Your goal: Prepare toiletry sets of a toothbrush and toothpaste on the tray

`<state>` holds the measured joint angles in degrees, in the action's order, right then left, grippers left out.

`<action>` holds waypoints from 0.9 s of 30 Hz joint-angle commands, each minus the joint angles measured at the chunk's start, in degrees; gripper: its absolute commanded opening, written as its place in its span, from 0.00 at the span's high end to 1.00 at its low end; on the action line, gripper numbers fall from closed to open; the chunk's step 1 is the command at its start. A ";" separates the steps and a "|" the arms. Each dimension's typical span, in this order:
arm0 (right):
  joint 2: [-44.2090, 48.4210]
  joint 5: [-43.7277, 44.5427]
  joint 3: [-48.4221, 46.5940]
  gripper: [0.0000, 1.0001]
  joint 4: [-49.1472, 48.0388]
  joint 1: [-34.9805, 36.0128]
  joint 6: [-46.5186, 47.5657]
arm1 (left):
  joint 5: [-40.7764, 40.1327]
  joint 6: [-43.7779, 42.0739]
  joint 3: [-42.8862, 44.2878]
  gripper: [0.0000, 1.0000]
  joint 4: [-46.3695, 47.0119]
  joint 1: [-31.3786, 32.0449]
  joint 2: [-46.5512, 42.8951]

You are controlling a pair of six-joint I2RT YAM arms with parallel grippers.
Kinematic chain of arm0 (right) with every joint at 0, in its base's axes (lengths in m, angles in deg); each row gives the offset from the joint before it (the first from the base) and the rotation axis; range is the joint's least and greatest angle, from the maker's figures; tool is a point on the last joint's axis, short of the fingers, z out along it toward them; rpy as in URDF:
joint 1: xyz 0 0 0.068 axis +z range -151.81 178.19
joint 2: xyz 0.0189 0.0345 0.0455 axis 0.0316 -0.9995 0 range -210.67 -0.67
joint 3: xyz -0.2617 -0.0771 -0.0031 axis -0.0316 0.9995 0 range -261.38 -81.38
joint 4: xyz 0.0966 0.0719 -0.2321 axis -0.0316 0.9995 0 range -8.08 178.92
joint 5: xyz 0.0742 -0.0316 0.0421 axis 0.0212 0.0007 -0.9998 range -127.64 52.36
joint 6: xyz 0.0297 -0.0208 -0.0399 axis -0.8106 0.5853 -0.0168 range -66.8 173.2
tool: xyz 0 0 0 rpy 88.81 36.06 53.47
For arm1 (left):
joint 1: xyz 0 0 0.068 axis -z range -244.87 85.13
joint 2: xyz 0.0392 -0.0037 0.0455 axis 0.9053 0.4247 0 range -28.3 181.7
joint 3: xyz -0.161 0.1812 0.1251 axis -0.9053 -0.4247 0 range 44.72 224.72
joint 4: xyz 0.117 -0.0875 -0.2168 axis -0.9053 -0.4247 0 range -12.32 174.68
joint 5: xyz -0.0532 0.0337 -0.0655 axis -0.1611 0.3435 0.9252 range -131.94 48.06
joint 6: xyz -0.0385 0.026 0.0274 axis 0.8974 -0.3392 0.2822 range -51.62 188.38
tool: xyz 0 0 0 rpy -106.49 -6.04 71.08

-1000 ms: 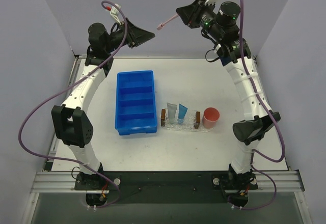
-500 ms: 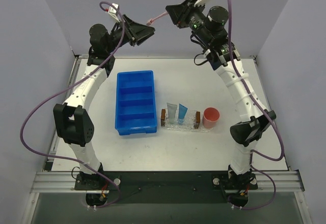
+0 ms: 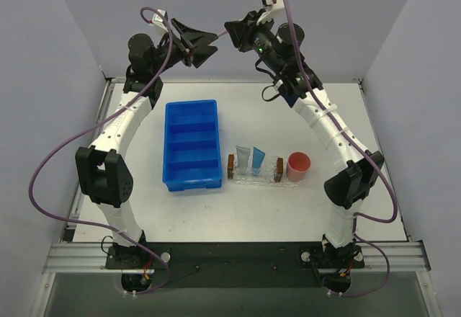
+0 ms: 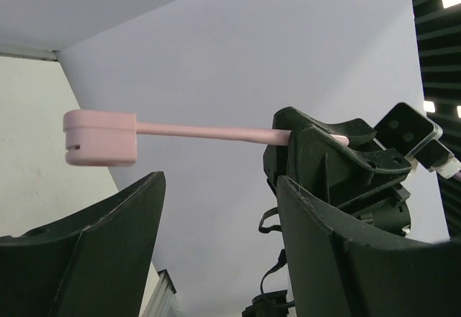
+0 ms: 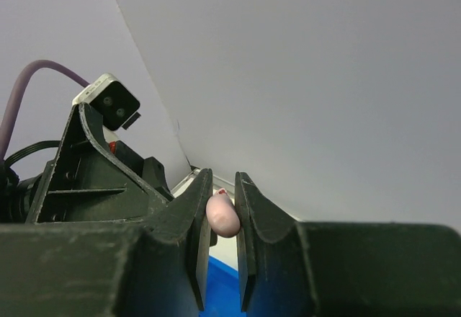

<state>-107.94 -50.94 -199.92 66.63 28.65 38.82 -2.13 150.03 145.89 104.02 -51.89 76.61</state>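
High above the table, the toothbrush (image 4: 209, 131) is pinched at its handle tip by the right gripper (image 5: 222, 181). The left gripper (image 4: 220, 187) gapes near the head, holding nothing. The brush looks light, stiff and probably slick, so mid-shaft seems the best hold.

Right of the blue compartmented plastic bin (image 3: 191, 144) lies a clear brown-ended tray (image 3: 268, 177) bearing one grey and one blue squeeze tube (image 3: 243, 159), a round pink cup (image 3: 298, 166) farther right, and raised beyond the bin's far end the black left gripper (image 3: 207, 42) and right gripper (image 3: 232, 28) flank a thin pink toothbrush (image 3: 222, 35).
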 commanded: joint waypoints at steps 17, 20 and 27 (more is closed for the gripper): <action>9.00 -0.59 12.01 1.00 -18.19 5.05 15.32 | -3.25 6.24 3.60 0.24 -8.87 0.04 -2.07; 9.62 -0.76 13.77 1.00 -19.69 5.66 16.56 | -3.42 6.68 3.43 0.25 -9.40 -0.14 -1.90; 11.02 -0.67 18.07 1.00 -23.46 7.07 19.02 | -3.51 7.56 4.30 0.32 -9.84 -0.32 -1.37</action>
<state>-101.12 -49.97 -183.90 51.79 34.05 55.68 -4.57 156.84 146.79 93.85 -52.05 76.35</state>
